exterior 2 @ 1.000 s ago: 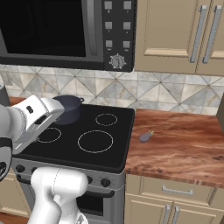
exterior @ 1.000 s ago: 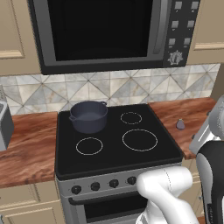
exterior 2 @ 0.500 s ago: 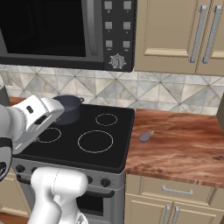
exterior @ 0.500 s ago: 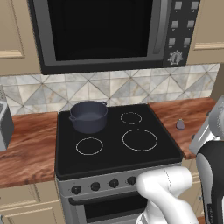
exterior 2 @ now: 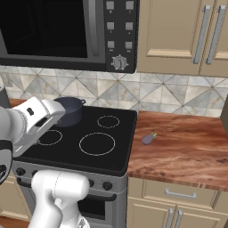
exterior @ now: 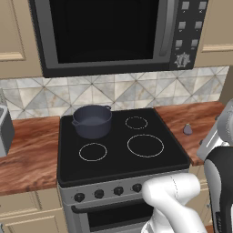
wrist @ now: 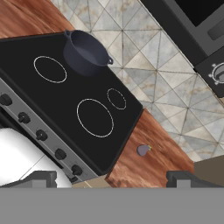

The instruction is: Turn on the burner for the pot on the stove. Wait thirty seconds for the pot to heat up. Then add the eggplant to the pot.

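Note:
The dark blue-grey pot (exterior: 92, 120) (exterior 2: 69, 111) (wrist: 85, 52) stands on the back-left ring of the stove (exterior: 118, 161) (exterior 2: 111, 153) (wrist: 52, 100). A row of black knobs (exterior: 109, 192) (wrist: 41, 135) runs along the stove's grey front. On the wooden counter just right of the stove lies the small grey-purple eggplant (exterior: 187, 129) (exterior 2: 148, 139) (wrist: 143, 150). My gripper (wrist: 112, 179) hovers high over the stove's front right corner. It is open, its two fingertips (wrist: 41, 177) far apart with nothing between them, well away from pot, knobs and eggplant.
A black-windowed microwave (exterior: 109, 32) (exterior 2: 58, 31) hangs above the stove. Wooden counter (exterior 2: 187, 151) (exterior: 27, 154) stretches on both sides, with a grey appliance (exterior: 4, 132) at the far left. Beige cabinets (exterior 2: 178, 35) hang at the upper right.

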Motion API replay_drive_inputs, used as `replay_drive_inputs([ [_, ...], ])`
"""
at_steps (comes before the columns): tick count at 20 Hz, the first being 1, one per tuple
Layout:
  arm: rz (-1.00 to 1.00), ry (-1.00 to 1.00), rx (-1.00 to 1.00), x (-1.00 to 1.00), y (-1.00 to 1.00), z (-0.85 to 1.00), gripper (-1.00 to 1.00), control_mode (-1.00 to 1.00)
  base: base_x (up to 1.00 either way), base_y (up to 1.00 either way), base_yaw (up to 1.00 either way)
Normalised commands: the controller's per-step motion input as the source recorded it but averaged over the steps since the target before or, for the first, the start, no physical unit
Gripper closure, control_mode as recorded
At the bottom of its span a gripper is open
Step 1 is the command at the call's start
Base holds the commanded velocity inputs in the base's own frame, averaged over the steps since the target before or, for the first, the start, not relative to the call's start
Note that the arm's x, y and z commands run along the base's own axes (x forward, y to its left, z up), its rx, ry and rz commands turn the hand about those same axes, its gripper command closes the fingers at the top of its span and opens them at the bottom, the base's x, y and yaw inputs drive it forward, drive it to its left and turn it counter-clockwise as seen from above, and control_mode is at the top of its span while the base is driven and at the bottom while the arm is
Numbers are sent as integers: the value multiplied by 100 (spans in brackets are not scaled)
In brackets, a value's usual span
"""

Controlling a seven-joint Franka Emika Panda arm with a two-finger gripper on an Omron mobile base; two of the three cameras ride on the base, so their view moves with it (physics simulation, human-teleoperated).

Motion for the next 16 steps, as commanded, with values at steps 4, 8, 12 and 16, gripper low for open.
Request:
replay_drive_inputs([
  [4, 0, 0, 0, 0, 0, 0, -100, -100, 0, 0, 0],
  [8, 0, 0, 0, 0, 0, 0, -100, -100, 0, 0, 0],
  [12, 0, 0, 0, 0, 0, 0, -100, -100, 0, 0, 0],
  [16, 0, 0, 0, 0, 0, 0, -100, -100, 0, 0, 0],
])
